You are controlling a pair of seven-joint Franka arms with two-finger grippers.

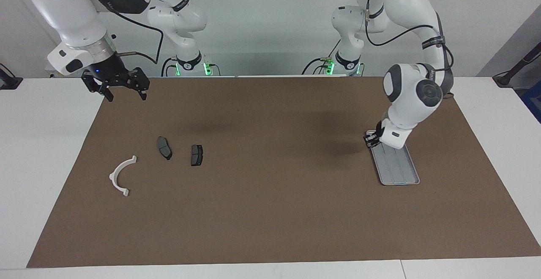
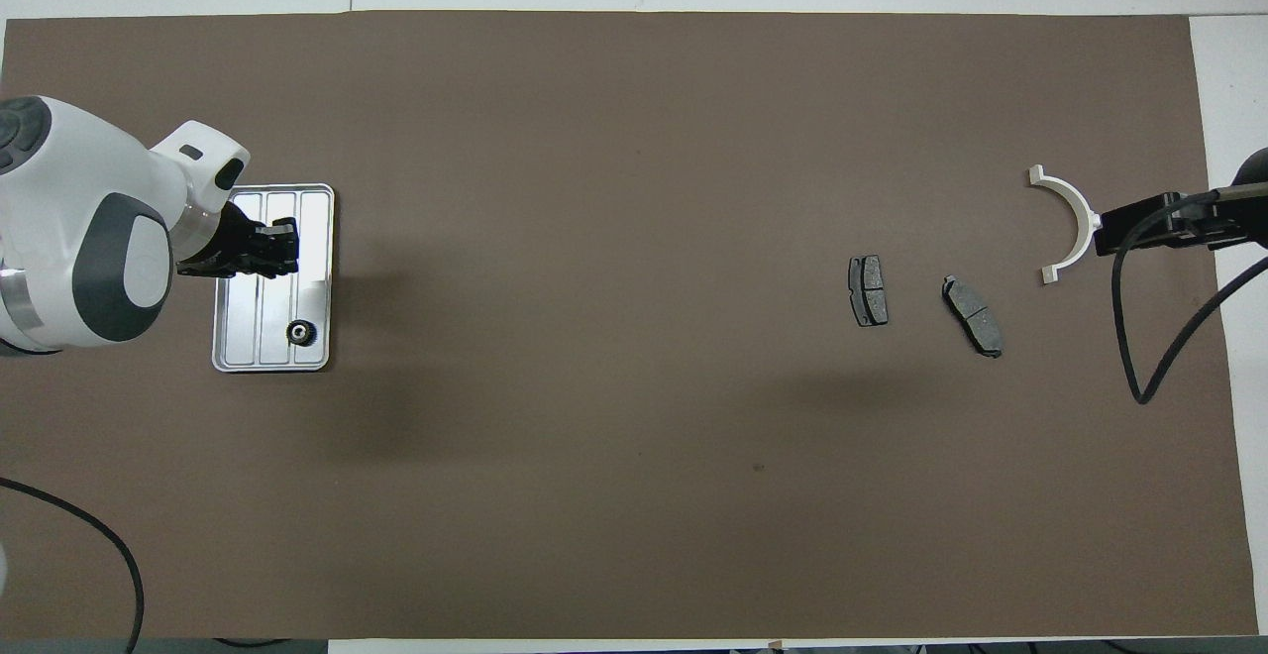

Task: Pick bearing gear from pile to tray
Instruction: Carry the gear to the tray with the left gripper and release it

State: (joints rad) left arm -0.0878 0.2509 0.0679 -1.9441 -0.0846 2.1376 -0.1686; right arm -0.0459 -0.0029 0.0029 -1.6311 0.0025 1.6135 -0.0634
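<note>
Small dark bearing gear (image 2: 300,333) lies in silver tray (image 2: 315,238).

A robotics lab: two white arms (image 1: 405,101) bolted at a brown-matted table (image 1: 270,211), bare white walls

In the facing view the left arm (image 1: 416,97) hid the tray's (image 1: 399,169) upper end and the gear (image 2: 300,333) there. Overhead, the frame's right edge cut off the right gripper (image 2: 1154,223); the left edge cropped the left arm.
</note>
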